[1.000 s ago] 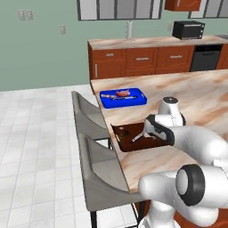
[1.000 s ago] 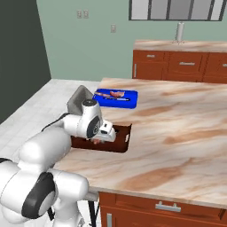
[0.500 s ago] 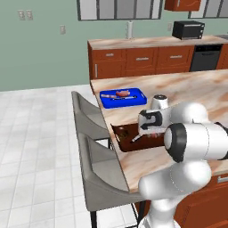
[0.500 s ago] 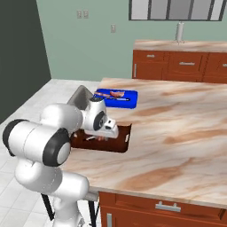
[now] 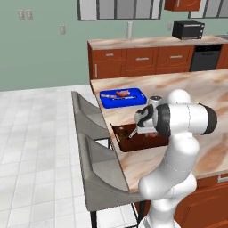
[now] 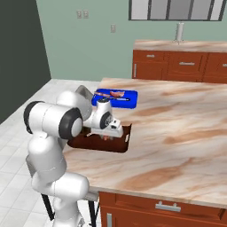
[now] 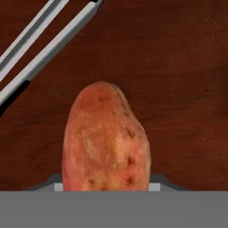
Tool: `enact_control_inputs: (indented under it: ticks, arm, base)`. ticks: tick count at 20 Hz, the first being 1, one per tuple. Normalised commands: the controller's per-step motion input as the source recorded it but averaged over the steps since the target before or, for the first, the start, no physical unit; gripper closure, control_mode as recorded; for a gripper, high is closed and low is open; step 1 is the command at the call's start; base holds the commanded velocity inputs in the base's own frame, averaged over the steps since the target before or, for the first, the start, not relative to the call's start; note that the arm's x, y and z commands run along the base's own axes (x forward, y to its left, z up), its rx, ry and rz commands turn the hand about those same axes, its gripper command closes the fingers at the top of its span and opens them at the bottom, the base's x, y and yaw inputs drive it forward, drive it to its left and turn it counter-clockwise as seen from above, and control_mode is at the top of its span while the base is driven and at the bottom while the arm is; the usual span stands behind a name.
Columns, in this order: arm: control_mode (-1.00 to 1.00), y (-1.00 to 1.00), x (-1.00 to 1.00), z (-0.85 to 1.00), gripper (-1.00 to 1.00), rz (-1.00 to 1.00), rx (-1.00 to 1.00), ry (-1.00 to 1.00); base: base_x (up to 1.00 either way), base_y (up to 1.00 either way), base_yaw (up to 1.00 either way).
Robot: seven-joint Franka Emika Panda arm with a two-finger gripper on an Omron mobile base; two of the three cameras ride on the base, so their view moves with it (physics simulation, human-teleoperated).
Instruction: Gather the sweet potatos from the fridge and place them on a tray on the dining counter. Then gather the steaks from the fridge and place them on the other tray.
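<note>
Gripper (image 5: 139, 129) low over the dark brown tray (image 6: 124, 142), pointing down into it. Finger parts visible in hand view on both sides of the sweet potato (image 7: 106, 140), its lower end hidden behind the grey gripper body. Jaw state: cannot tell. Potato appears to sit between the jaws, but whether it is clamped or just lying on the tray floor is not readable.

Hand view: potato directly ahead of gripper, orange-red w/ dark specks, against brown tray floor. Beyond it, up-left, two thin grey bars of a utensil (image 7: 42, 46) run diagonally; their ends go off frame.

Base views: potato partly visible, reddish, under the hand in both. Left base view shows a sliver of grey utensil in the tray beside gripper. Right base view shows tray's near rim and corner; interior mostly masked by wrist.

Arm: folded tight, elbow high, forearm bent back over the dining counter (image 6: 177, 128) edge, wrist turned down.

Past gripper, well apart from the brown tray: blue tray (image 5: 124, 98), holding a pinkish item and a thin utensil. Grey stools (image 5: 95, 164) on the floor side of gripper, below counter edge.
</note>
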Motion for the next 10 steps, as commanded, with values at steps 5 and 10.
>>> enact_control_inputs:
  ticks: [5, 10]
  arm:
    - [-1.00, 0.00, 0.03, -0.04, -1.00, 0.00, 0.00, 0.04]
    - [-1.00, 0.00, -0.05, 0.17, -1.00, 0.00, 0.00, 0.00]
  base:
    - [0.00, 0.00, 0.00]
    - [0.00, 0.00, 0.00]
